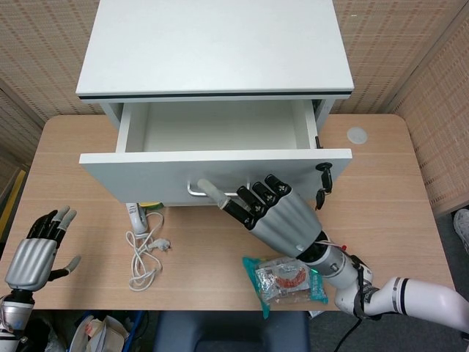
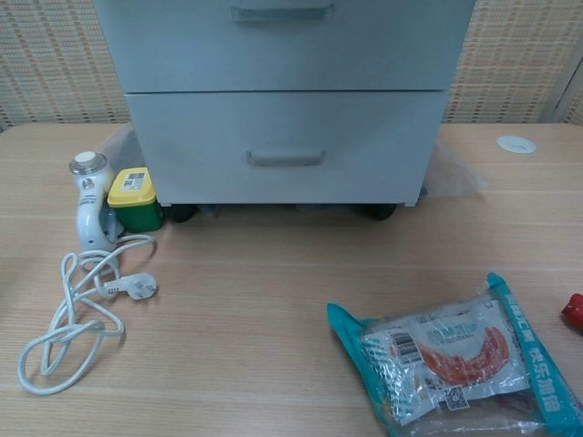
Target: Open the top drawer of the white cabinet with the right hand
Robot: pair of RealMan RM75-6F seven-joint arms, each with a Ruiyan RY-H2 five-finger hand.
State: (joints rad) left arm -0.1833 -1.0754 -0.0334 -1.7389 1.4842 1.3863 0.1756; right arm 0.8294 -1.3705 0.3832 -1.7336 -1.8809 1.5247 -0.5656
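Note:
The white cabinet (image 1: 212,44) stands at the back of the table, and its top drawer (image 1: 212,172) is pulled well out and looks empty. In the head view my right hand (image 1: 275,216) hovers just in front of the drawer front, below it. Its fingers (image 1: 209,192) are curled, except one stretched out across the metal handle (image 1: 192,191), and it grips nothing. My left hand (image 1: 33,257) is open over the table's front left corner. In the chest view neither hand shows; the drawer front (image 2: 282,45) fills the top of that view.
A teal snack packet (image 1: 286,279) lies beside my right wrist. A white corded device (image 2: 89,209), its looped cable (image 2: 73,314) and a green box (image 2: 135,198) sit left of the cabinet. Keys (image 1: 322,180) hang at the drawer's right. A white disc (image 1: 357,135) lies far right.

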